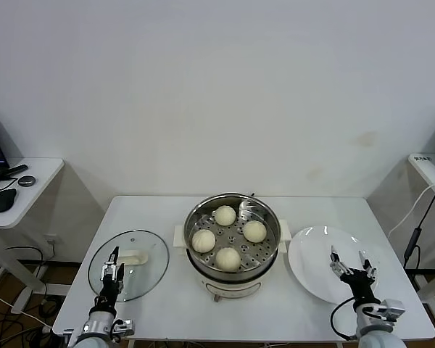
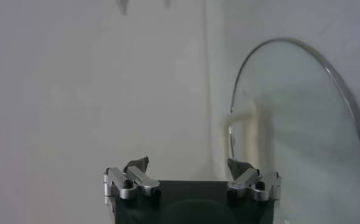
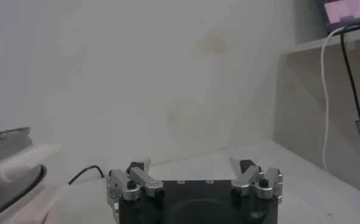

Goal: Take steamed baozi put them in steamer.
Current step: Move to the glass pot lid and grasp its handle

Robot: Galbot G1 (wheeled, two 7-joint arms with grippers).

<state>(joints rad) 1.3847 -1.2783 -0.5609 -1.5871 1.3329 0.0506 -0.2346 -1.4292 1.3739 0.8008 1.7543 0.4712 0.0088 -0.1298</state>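
No legible text, label, brand, number or sign anywhere. A small label on the side desk [image 1: 426, 161] at the far right edge is too small to read; screen glow in the right wrist view is unreadable.

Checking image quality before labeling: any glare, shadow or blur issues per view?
Head view: even light, sharp, glints on the steamer rim, soft shadows only. Left wrist view: hazy, glass lid washed out. Right wrist view: soft background, monitor overexposed.
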